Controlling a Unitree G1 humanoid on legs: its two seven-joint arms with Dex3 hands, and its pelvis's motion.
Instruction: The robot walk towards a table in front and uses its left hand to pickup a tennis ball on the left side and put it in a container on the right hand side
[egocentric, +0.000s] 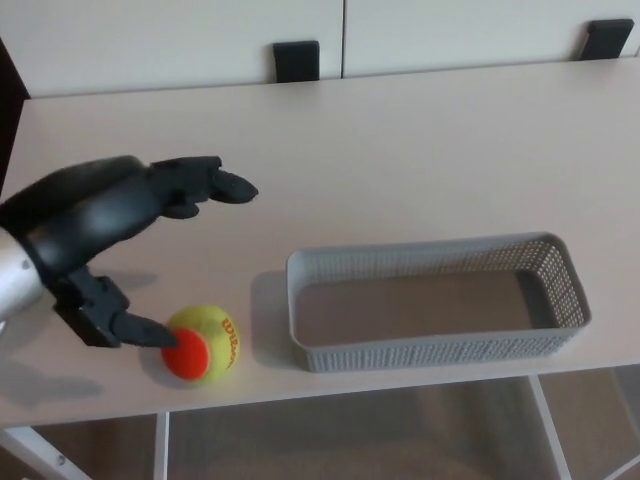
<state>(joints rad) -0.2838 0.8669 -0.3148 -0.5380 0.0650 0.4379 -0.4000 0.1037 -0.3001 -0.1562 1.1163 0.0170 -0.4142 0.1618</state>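
Near the front edge of a pale bench (400, 150), a yellow-and-orange tennis ball (202, 343) sits just left of a grey mesh basket (440, 350). The left robot hand (100, 225) hovers beside the ball, fingers spread apart and holding nothing, its thumb tip at the ball's left side.

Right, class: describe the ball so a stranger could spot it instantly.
Start at the pale table. Near its front edge, left of the grey mesh basket, sits the tennis ball beside the left hand. It's the only round, yellow-and-orange thing.
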